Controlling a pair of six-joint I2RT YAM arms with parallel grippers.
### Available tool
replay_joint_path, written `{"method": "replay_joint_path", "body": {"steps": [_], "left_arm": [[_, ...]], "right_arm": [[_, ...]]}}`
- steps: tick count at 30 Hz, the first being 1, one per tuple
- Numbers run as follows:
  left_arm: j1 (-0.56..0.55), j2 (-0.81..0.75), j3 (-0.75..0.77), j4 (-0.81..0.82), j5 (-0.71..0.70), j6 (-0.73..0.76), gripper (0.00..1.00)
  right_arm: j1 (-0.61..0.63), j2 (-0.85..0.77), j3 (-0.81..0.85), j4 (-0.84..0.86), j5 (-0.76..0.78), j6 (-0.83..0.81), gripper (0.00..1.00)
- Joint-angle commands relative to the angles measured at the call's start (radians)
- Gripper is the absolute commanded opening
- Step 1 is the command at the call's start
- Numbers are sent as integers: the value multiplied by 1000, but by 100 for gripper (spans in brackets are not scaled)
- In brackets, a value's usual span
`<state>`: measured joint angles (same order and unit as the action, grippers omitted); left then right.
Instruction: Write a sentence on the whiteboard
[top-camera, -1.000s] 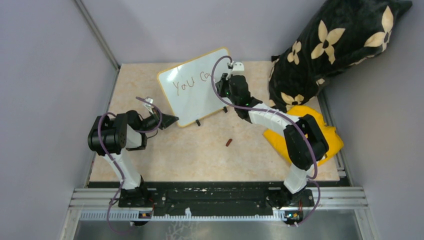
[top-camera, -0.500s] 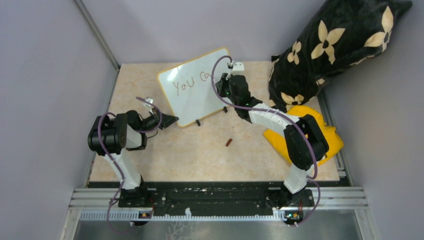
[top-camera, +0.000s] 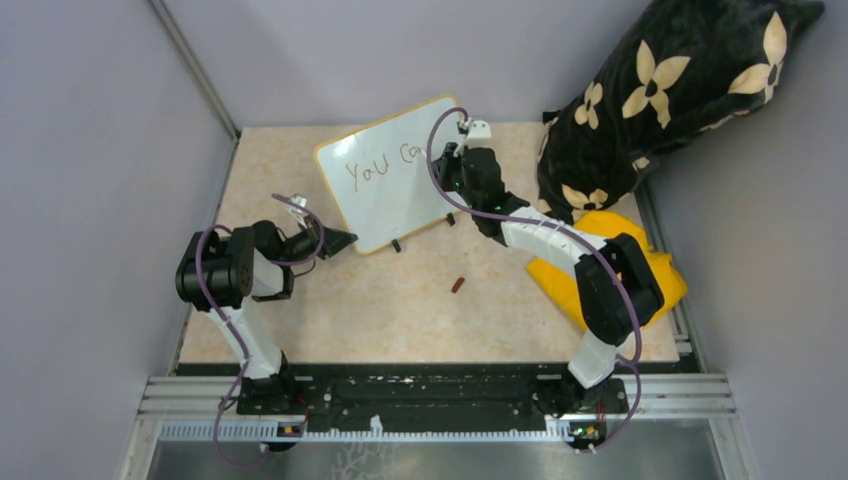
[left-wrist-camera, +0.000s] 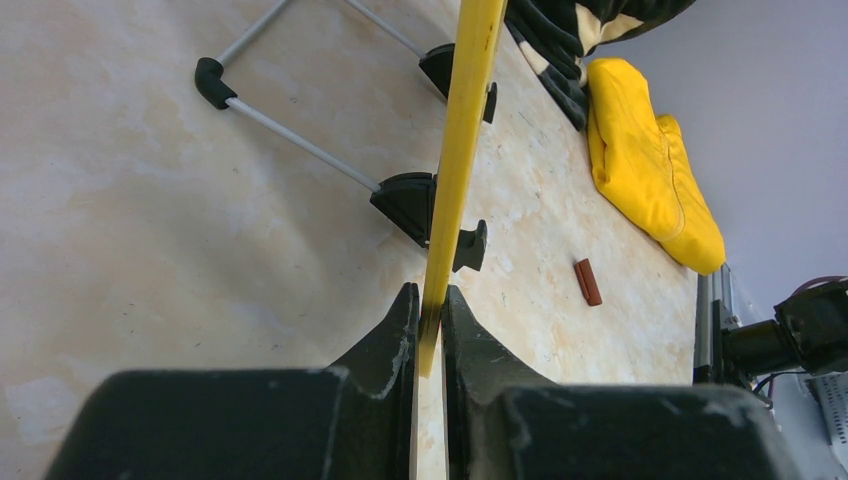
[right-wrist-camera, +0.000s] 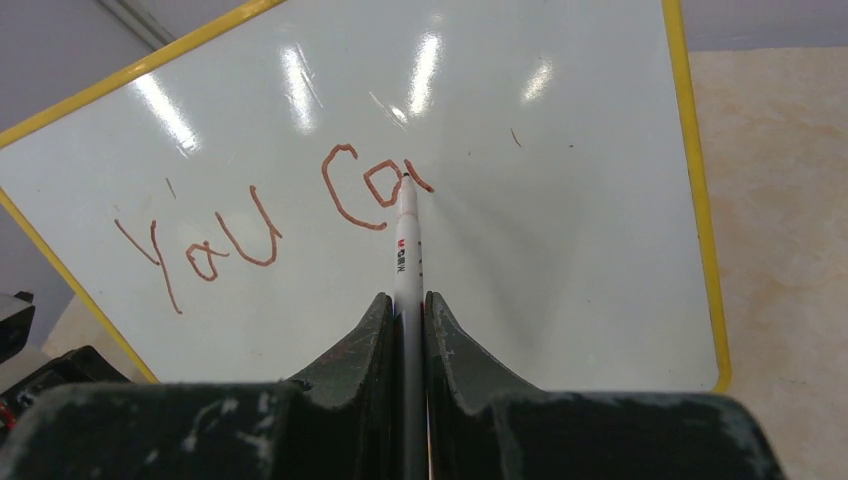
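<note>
The whiteboard (top-camera: 395, 175) stands on its black feet toward the far middle of the desk (top-camera: 400, 320), its face tilted up toward the right arm. The left gripper (left-wrist-camera: 428, 305) is pinched narrow on a lower corner of the yellow frame, with the edge running straight between its jaws, which braces the board against the push of writing. The right gripper (right-wrist-camera: 408, 315) is clamped on a slim white marker (right-wrist-camera: 405, 235), whose tip appears to touch the board at the second letter of the second word. The sentence (right-wrist-camera: 265, 225) reads "You", then a "C" and an unfinished "a", in reddish-brown strokes (the top view shows the same, only smaller). I judge the task to be early, with most of the words not yet written. To finish this letter well, the tip wants light, even pressure that follows the board's slanted plane, since pressing harder would likely rock the board on its feet or smear the line. The left gripper should hold firm throughout. The first line has room for about two or three further letters, so the remaining words belong on the bare area below, at matching size. A small brown piece (top-camera: 458, 285), perhaps the marker's cap, lies on the desk near the board, apart from both arms.
</note>
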<state>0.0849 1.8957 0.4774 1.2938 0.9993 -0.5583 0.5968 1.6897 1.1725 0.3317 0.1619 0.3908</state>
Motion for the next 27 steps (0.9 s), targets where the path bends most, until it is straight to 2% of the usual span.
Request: {"method": "replay_joint_path", "body": {"steps": [1, 27], "left_arm": [[-3, -8, 10, -38, -9, 8, 0], [-3, -6, 12, -41, -8, 8, 0]], "right_arm": [[-14, -46, 45, 36, -24, 13, 0], [-13, 15, 89, 8, -23, 15, 0]]}}
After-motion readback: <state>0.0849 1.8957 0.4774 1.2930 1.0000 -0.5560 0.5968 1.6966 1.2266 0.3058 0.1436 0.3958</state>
